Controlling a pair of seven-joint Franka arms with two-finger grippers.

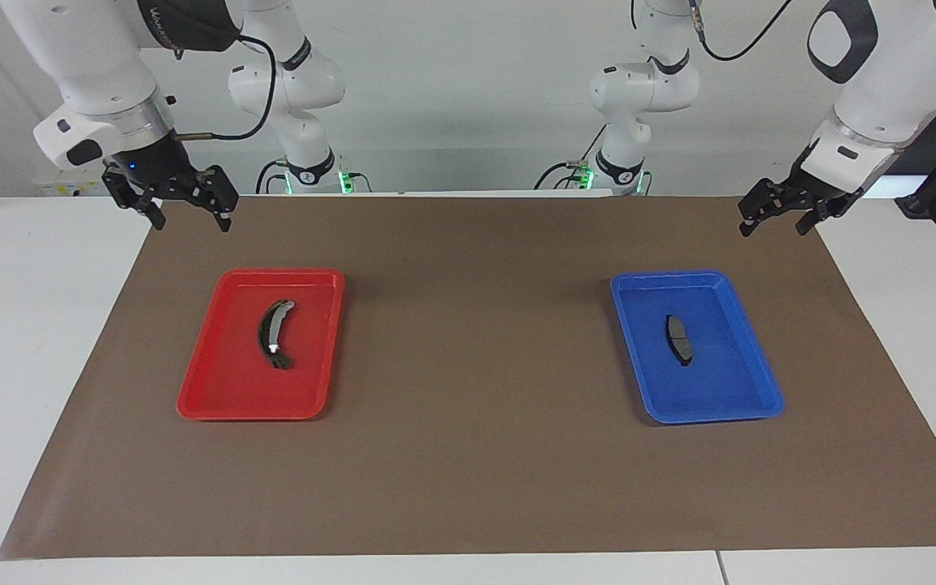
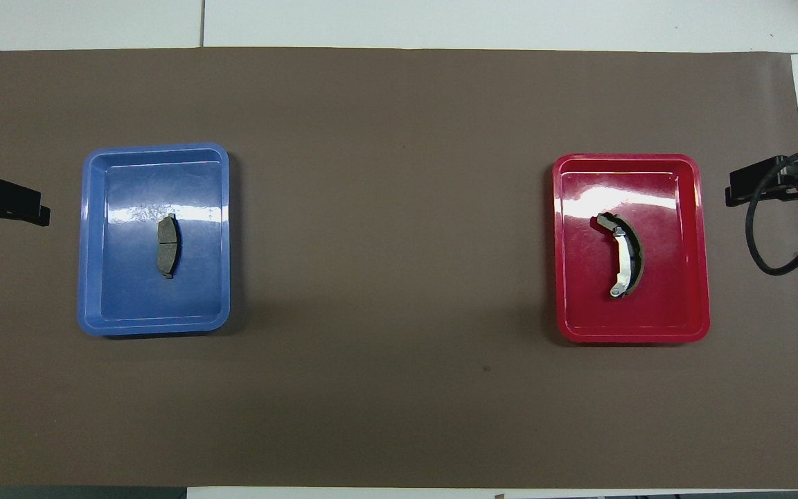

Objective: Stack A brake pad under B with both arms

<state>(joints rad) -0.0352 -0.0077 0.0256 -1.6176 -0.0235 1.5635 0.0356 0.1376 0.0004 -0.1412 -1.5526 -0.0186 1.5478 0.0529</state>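
Facing view: short brake pad (image 1: pixel 679 339) lies in the blue tray (image 1: pixel 748 402), crescent brake shoe (image 1: pixel 272 334) in the red tray (image 1: pixel 216 402). Left gripper (image 1: pixel 773 225) and right gripper (image 1: pixel 189 218), fingers apart and empty, hang over the mat's (image 1: pixel 476 455) side edges.

Overhead view: pad (image 2: pixel 167 247) and shoe (image 2: pixel 622 255) rest mid-tray, well apart; left gripper (image 2: pixel 7 208) and right gripper (image 2: pixel 763 184) show at the edges.

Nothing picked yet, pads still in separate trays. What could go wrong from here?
1. The short pad lies flat in the blue tray; the open left gripper may struggle to get its fingers under the thin edge and could slip off.
2. The long curved shoe in the red tray is narrow and crescent-shaped; an off-centre grasp by the open right gripper may let it swing.
3. Placed on the much shorter pad, the shoe could tip off.
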